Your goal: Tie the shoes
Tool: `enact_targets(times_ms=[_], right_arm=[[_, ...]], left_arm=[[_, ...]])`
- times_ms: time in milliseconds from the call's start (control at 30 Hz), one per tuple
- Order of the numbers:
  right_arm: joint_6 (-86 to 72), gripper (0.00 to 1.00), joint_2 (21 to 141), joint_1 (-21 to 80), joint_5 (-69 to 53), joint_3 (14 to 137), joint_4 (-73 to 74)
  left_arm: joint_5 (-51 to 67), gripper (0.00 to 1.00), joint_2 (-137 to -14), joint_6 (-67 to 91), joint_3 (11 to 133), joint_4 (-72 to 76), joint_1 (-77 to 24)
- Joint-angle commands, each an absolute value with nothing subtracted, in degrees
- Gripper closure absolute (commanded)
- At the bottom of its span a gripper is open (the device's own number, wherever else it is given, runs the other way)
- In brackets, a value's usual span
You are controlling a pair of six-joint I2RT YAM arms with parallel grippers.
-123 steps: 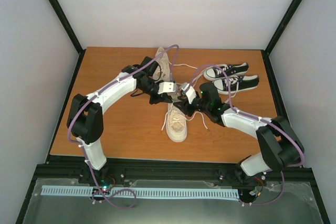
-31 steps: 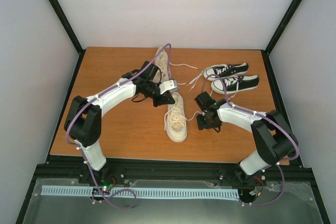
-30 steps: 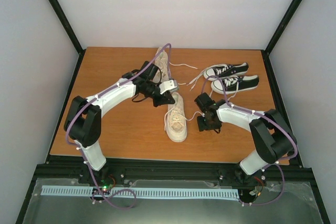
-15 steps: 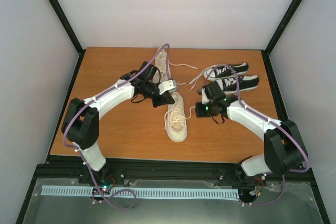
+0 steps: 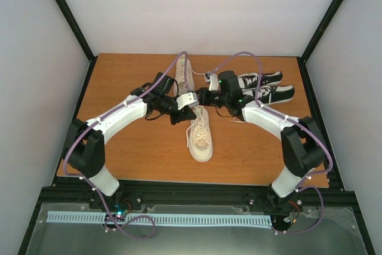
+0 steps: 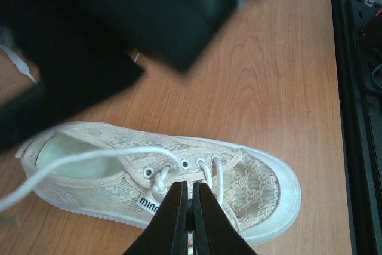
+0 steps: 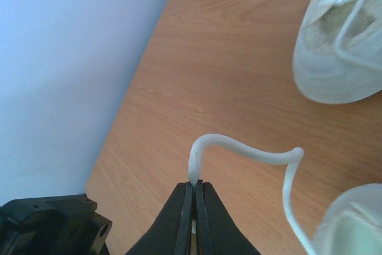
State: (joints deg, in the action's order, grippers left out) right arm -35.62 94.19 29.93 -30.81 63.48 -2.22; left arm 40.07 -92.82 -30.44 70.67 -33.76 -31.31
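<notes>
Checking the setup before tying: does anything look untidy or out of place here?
The cream canvas sneakers lie one behind the other, not side by side like the neatly paired black sneakers. Their white laces are undone; the right gripper pinches one.

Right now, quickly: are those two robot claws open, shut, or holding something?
Left gripper: shut, seemingly pinching the white lace strand by the cream lace-fabric sneaker's eyelets.
Right gripper: shut on the loose white shoelace end.
</notes>
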Motion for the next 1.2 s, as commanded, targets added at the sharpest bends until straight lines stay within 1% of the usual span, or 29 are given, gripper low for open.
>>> enact_targets(times_ms=[0,67,100,133,167,200,300,333,400,533,700,800,833,900,967,1033,1167], right_arm=[[-40.25,0.97,97.45,32.58,-31.96,64.77,-6.39],[-40.50,0.97,98.45,32.85,-31.84,65.07,-5.51],[-40.41,0.95,99.04,32.87,-31.82,65.37,-4.73],[-39.86,0.89,99.32,32.85,-31.40,65.92,-3.17],[-39.12,0.77,99.35,32.93,-30.64,66.57,-1.44],[-38.17,0.67,99.21,33.00,-29.57,67.14,0.30],[-35.63,0.45,98.11,33.02,-27.96,67.70,3.48],[-35.01,0.41,97.83,33.00,-27.80,67.80,4.19],[-33.50,0.37,97.12,33.00,-27.47,68.14,5.88],[-28.74,0.36,93.82,32.40,-26.21,67.66,9.02],[-16.87,0.39,83.18,29.53,-27.50,58.34,6.15],[-9.12,0.47,79.16,29.09,-31.42,51.78,4.27],[-7.51,0.48,78.49,29.09,-33.37,49.84,2.57],[-5.65,0.48,78.56,29.21,-37.77,46.68,-1.40],[-4.44,0.48,79.47,29.82,-39.71,44.19,-5.66],[-3.20,0.46,80.34,31.31,-37.97,42.68,-9.59],[-1.92,0.46,82.42,34.24,-32.84,42.20,-14.64]], left_arm=[[41.34,0.99,-91.35,-29.79,70.62,-31.81,-31.73],[41.53,0.99,-91.04,-30.01,70.46,-31.92,-31.73],[41.67,0.99,-90.94,-30.18,70.29,-32.03,-31.73],[41.68,0.99,-90.77,-30.23,70.12,-32.02,-31.73],[41.68,0.99,-90.70,-30.31,69.99,-32.11,-31.73],[41.81,0.99,-90.59,-30.43,69.92,-32.20,-31.73],[42.04,0.99,-90.60,-30.63,69.93,-32.49,-31.73],[42.11,0.99,-90.73,-30.67,69.96,-32.67,-31.73],[42.16,0.99,-90.84,-30.79,70.16,-32.87,-31.73],[41.80,0.99,-90.98,-30.60,70.56,-32.96,-31.66],[40.99,0.99,-91.55,-30.71,71.37,-32.96,-31.34],[40.96,0.99,-92.26,-30.39,72.08,-33.00,-31.07],[41.01,0.99,-92.40,-30.21,72.27,-32.97,-31.11],[41.07,0.99,-92.63,-29.85,72.50,-32.76,-31.00],[40.98,0.99,-92.78,-29.42,72.51,-32.50,-31.03],[40.91,0.99,-92.84,-29.21,72.64,-32.35,-30.95],[40.89,0.99,-93.37,-28.99,73.09,-32.78,-30.99]])
